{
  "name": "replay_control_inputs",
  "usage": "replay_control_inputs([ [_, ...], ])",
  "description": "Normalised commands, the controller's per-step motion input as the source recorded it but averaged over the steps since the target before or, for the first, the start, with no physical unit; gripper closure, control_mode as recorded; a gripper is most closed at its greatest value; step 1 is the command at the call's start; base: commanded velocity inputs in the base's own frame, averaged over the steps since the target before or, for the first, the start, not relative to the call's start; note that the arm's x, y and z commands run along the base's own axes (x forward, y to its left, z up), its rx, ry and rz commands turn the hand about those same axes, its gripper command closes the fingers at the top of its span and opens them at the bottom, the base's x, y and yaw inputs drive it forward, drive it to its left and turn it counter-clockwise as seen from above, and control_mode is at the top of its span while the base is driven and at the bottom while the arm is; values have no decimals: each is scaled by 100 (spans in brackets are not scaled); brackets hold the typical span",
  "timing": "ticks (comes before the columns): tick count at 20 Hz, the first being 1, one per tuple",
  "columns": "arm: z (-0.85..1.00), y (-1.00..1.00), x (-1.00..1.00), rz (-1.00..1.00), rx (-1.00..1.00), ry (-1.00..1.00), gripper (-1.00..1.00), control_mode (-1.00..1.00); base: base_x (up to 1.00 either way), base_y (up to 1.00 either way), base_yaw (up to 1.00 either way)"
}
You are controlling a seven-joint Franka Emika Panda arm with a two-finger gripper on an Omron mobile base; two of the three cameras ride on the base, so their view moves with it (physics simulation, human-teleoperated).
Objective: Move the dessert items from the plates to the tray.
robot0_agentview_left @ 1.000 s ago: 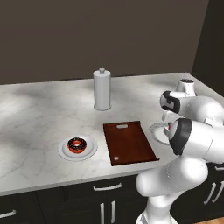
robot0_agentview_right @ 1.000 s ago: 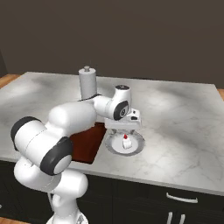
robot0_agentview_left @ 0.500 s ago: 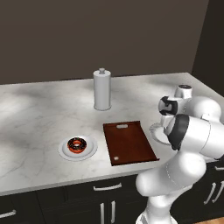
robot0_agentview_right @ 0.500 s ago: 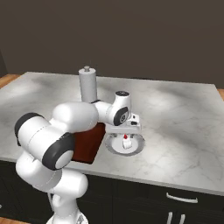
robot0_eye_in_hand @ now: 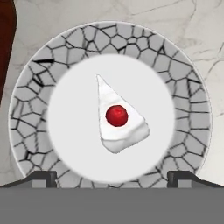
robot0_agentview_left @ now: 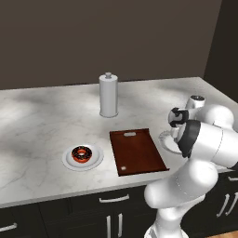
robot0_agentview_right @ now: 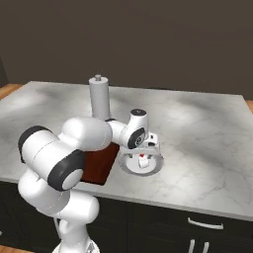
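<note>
Gripper [robot0_eye_in_hand: 112, 177] spread wide over cake wedge [robot0_eye_in_hand: 119, 117] centred on crackle-rimmed plate [robot0_eye_in_hand: 183, 74] near counter's [robot0_agentview_right: 197, 128] front edge; donut [robot0_agentview_left: 82, 154] plated left of tray [robot0_agentview_left: 137, 151].

Pale marble-look counter [robot0_agentview_left: 42, 135] with grey veins, smooth. Matt grey metal-like canister [robot0_agentview_left: 108, 95]. Dark reddish-brown tray [robot0_agentview_left: 138, 152], wood-like, faint sheen. White plate [robot0_eye_in_hand: 183, 87], crackle-patterned rim, smooth plain centre. Glossy chocolate donut [robot0_agentview_left: 82, 154]. Creamy white cake [robot0_eye_in_hand: 120, 127], shiny red top.
</note>
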Motion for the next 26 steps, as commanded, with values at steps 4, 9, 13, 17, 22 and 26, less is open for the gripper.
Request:
replay_control_inputs([
  [4, -20, 0, 1, 0, 0, -6, -100, -100, 0, 0, 0],
  [9, -4, 0, 1, 0, 0, -1, -100, -100, 0, 0, 0],
  [13, 0, -9, 11, 0, 0, 0, -100, -100, 0, 0, 0],
  [17, 0, -8, 16, 0, 0, 0, -100, -100, 0, 0, 0],
  [22, -4, -1, 16, 0, 0, 0, -100, -100, 0, 0, 0],
  [26, -11, 0, 6, 0, 0, 0, -100, -100, 0, 0, 0],
])
